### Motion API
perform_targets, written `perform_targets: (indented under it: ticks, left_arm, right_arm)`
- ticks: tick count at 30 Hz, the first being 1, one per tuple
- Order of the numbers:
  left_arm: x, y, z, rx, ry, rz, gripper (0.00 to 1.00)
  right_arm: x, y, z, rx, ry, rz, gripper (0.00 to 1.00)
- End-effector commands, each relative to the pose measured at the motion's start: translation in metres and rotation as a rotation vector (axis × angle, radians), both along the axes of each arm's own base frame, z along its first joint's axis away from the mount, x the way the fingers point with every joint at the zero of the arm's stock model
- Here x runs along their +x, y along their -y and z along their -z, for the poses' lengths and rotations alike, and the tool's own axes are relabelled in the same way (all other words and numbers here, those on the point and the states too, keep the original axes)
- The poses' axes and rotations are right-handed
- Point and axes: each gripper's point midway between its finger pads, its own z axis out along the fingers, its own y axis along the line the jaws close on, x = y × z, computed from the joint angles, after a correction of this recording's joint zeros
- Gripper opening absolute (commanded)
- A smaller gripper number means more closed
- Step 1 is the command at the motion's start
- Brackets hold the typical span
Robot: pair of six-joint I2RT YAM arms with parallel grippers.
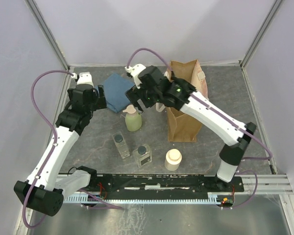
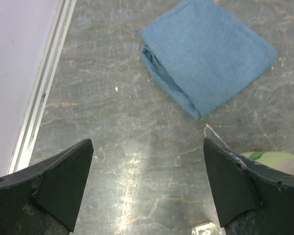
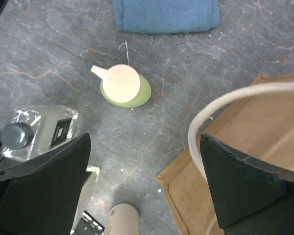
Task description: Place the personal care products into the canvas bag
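Hovering above the pump bottle (image 3: 125, 85), the right gripper (image 3: 144, 142) holds its jaws wide apart and empty. The left gripper (image 2: 147, 147), jaws also apart, hangs near the cloth (image 2: 206, 54). The pump bottle, a clear bottle (image 1: 121, 145), its twin (image 1: 143, 155) and the cream bottle (image 1: 173, 159) all stand on the table (image 1: 93, 147), outside the upright bag (image 1: 183, 122). A descent from here looks off-centre and could topple the pump bottle. The strap (image 3: 198, 125) loops beside one jaw and might snag. From above, the right arm covers the bag's mouth, so its opening is hard to judge.
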Motion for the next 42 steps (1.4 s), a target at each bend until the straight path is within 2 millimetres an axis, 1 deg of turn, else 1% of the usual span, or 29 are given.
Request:
perform_targets:
  ticks: [1,4,8,13,16,20,23,27,31,35,37,42]
  left_arm:
    - [-0.008,-0.004,0.005,-0.017,-0.007,-0.003,1.0]
    - [-0.011,-0.006,0.002,-0.021,0.005,0.002,0.99]
    - [-0.013,-0.007,-0.002,-0.03,0.018,0.002,1.0]
    - [-0.015,-0.007,0.0,-0.031,0.014,0.005,1.0]
    - [-0.015,-0.008,0.003,-0.029,0.009,0.004,1.0]
    - [-0.015,-0.008,0.006,-0.024,0.002,0.005,0.99]
    - [-0.016,-0.009,0.006,-0.02,0.0,0.005,1.0]
    - [-0.015,-0.009,0.007,-0.018,0.0,0.004,1.0]
    - [-0.013,-0.008,0.011,-0.023,-0.005,0.008,1.0]
    - [-0.012,-0.007,0.015,-0.022,-0.016,0.01,1.0]
    - [-0.012,-0.007,0.015,-0.02,-0.017,0.013,1.0]
    - [-0.01,-0.008,0.016,-0.016,-0.018,0.009,1.0]
  right_arm:
    - [0.021,-0.028,0.006,-0.047,0.097,-0.082,1.0]
    - [0.03,-0.041,0.026,-0.108,0.156,-0.129,1.0]
    - [0.039,-0.053,0.053,-0.148,0.171,-0.172,1.0]
    - [0.036,-0.07,0.076,-0.145,0.147,-0.258,1.0]
    - [0.036,-0.075,0.088,-0.154,0.129,-0.279,1.0]
    - [0.037,-0.08,0.095,-0.107,0.084,-0.283,1.0]
    - [0.039,-0.08,0.099,-0.056,0.021,-0.287,0.99]
    - [0.039,-0.074,0.112,-0.087,-0.03,-0.286,0.94]
    - [0.035,-0.074,0.119,-0.091,-0.054,-0.298,0.89]
    - [0.034,-0.075,0.126,-0.089,-0.064,-0.307,0.87]
    - [0.033,-0.078,0.126,-0.081,-0.064,-0.315,0.84]
    - [0.031,-0.08,0.129,-0.071,-0.08,-0.323,0.72]
